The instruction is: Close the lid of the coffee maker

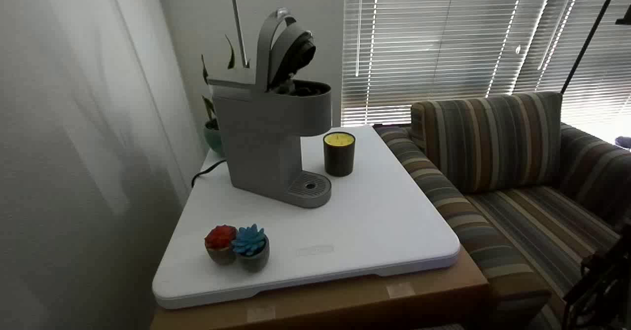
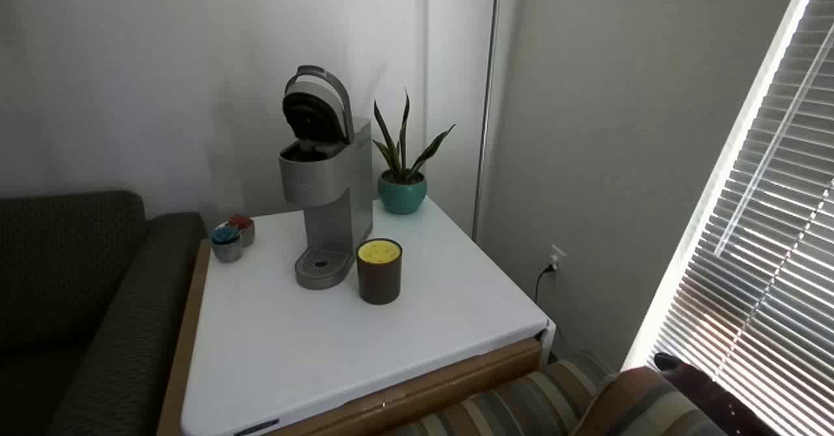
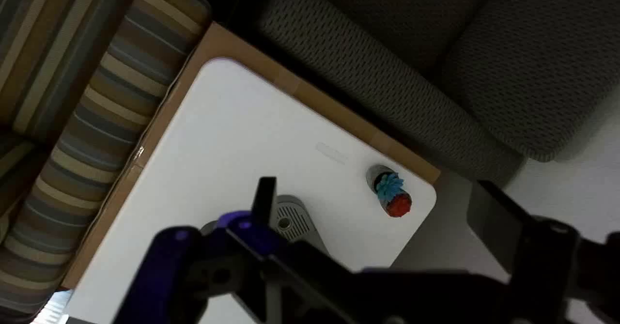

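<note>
Grey coffee maker (image 1: 263,142) stands upright on the white table (image 1: 379,226), its lid (image 2: 314,115) raised at the top in both exterior views. Yellow-topped cup (image 2: 379,283) sits near the coffee maker. Fingers (image 3: 495,227) stand wide apart.

All is dim — daylight glares through the blinds (image 1: 419,44) — and the pincer (image 3: 375,191) looks blurred.

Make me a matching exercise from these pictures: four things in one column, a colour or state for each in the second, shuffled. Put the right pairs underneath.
1. lid
2. gripper
3. largest plant pot
4. dark cup

A. jaws wide apart
B. yellow on top
C. swung up, not closed, on the coffee maker
D. teal

Pairs: 1-C; 2-A; 3-D; 4-B
</note>
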